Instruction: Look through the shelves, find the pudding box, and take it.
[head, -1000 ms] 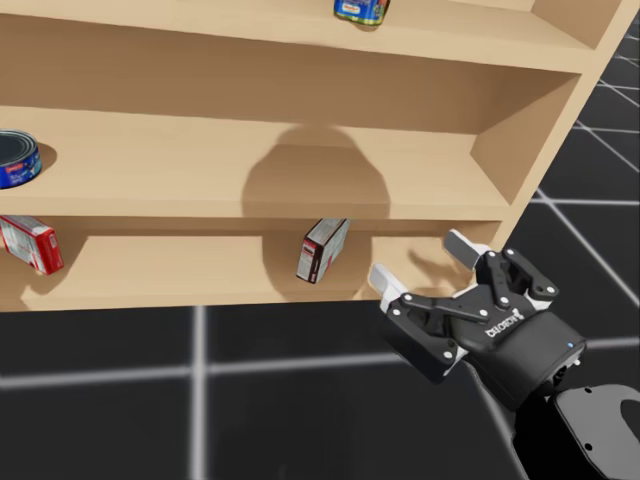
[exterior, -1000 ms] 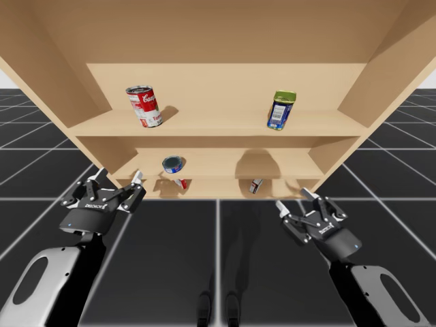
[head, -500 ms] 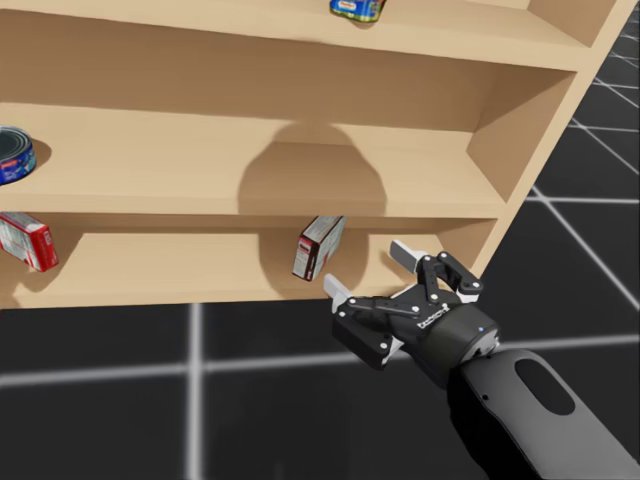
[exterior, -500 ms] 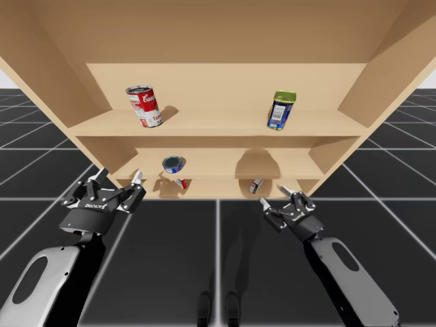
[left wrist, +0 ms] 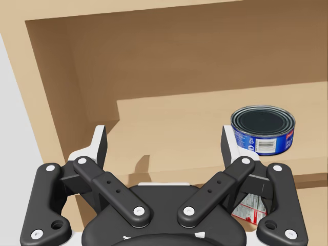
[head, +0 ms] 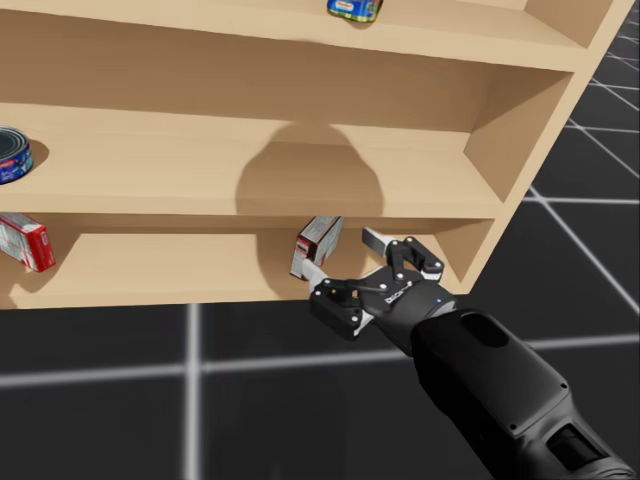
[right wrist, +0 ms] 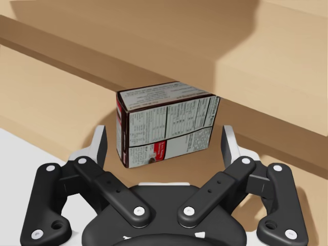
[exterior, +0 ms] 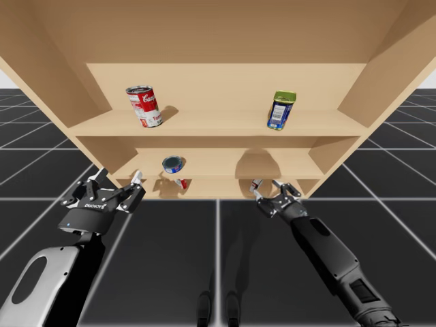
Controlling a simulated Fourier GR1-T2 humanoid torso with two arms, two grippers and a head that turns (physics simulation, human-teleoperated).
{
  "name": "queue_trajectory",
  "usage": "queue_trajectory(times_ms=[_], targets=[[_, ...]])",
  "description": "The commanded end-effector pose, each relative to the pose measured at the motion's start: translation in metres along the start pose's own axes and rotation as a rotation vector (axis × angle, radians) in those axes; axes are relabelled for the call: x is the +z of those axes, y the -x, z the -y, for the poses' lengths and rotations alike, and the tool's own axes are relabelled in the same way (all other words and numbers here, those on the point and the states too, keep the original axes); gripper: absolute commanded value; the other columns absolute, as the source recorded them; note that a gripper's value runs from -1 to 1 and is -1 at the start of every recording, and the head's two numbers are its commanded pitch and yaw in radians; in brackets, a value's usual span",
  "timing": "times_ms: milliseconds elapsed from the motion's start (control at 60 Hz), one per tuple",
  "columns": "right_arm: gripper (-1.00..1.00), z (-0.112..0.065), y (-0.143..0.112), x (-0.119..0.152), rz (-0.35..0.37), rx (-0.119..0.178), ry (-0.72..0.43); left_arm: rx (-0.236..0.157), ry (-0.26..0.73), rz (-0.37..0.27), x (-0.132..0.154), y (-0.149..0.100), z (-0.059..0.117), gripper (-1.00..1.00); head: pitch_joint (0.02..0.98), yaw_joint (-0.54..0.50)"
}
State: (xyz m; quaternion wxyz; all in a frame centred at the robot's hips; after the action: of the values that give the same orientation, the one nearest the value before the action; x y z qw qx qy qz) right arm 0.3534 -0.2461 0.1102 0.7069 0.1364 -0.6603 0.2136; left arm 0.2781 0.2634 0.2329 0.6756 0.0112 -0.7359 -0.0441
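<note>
Wooden bottom shelf (head: 150,265) holds the pudding box (right wrist: 166,123), sitting just ahead of my right claw (head: 345,257), which is wide open and holds nothing. I should slide in straight, then squeeze both sides softly.

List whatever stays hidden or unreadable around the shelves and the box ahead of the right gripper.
- Head view: my right gripper covers the lower end of the box on the lowest shelf.
- Head view: picture edges cut off the second box, the flat blue can and the tall blue can.
- Left wrist view: the linkage of my left gripper hides most of the second box.
- High view: both boxes are too small to identify.
</note>
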Motion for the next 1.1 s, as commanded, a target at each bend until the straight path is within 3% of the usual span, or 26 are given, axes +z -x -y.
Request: queue_trajectory(times_ms=[17,417,567,633,1100], targets=[[-1.0,0.008,0.004,-0.013,-0.021,-0.009,-0.016,0.005,0.002,0.0,0.0,0.0,0.0,-1.0,0.734,-0.26],[-1.0,0.02,0.01,-0.029,-0.023,-0.061,-0.122,0.008,-0.001,0.003,0.0,-0.001,-0.001,-1.0,0.736,-0.26],[-1.0,0.026,0.013,-0.037,-0.033,-0.046,-0.11,0.009,0.001,0.004,0.0,-0.001,-0.001,-1.0,0.739,-0.26],[-1.0,0.027,0.014,-0.039,-0.036,-0.055,-0.108,0.009,0.001,0.005,0.0,-0.001,-0.001,-1.0,0.741,-0.25],[-1.0,0.034,0.013,-0.054,-0.041,-0.048,-0.113,0.006,0.005,0.006,0.001,-0.001,0.0,-1.0,0.745,-0.25]])
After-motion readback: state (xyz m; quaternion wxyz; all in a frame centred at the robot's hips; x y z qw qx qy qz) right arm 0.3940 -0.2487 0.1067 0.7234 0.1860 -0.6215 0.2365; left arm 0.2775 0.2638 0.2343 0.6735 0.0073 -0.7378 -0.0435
